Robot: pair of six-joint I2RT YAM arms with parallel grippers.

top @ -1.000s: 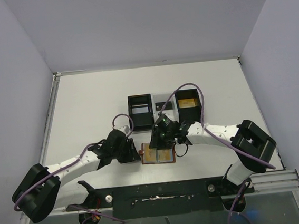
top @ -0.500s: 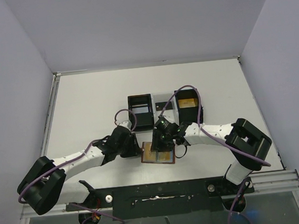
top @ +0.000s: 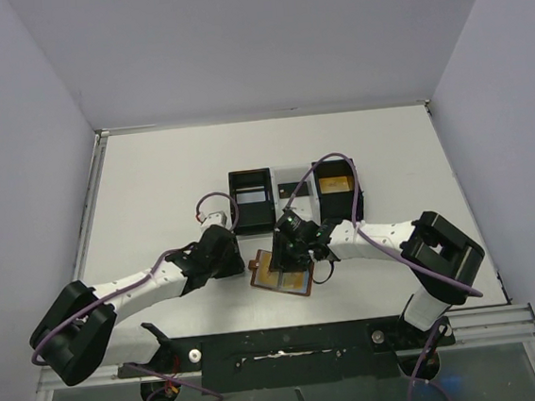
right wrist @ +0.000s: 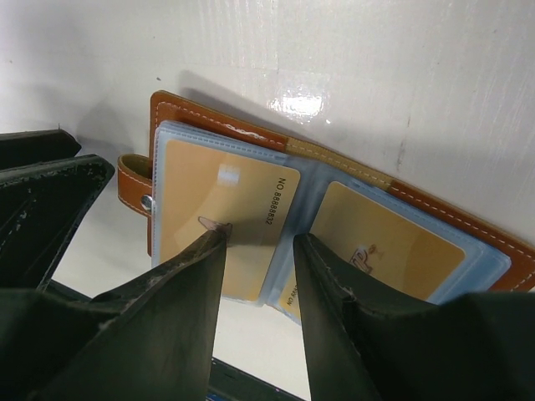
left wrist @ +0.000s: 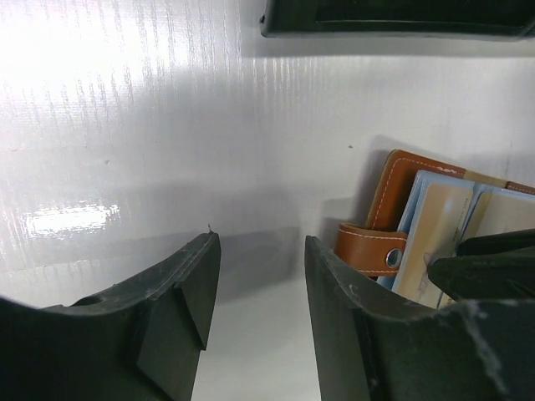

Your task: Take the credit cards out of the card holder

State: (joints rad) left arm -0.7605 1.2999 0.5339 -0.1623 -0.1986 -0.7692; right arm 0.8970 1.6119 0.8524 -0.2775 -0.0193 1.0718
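**Table** (top: 153,192): white, glossy. It carries everything listed below.

**Tray** (top: 250,176): black-and-white, three compartments, at mid-table beyond the wallet. A gold-tan item lies in its right compartment; whether it is a card cannot be told.

**Left gripper** (left wrist: 261,284): low over bare table just left of the card holder. The jaws stand apart with nothing between them. Judged to be on standby, placed to steady the wallet's left edge.

**Right gripper** (right wrist: 257,246): directly above the open wallet. The jaws are parted and gripping nothing, their tips on or just over the left-hand card. Step in hand, as judged: lining up to draw that card out of its sleeve.

**Card holder** (right wrist: 219,122): reddish-brown leather bifold with pale stitching, lying open and flat near the table's front edge between the two grippers. The inner pockets are clear blue-grey plastic.

**Credit cards** (right wrist: 205,188): two show, gold-tan and thin, one per pocket, both seated in their sleeves. The left card bears a printed number along one edge. The next move calls for a fingertip to slide the card towards the pocket mouth until an edge is free to pinch, and the light wallet may shift unless it is held.

**Snap tab** (right wrist: 134,185): short leather strap with a metal stud on the wallet's left edge, lying loose.
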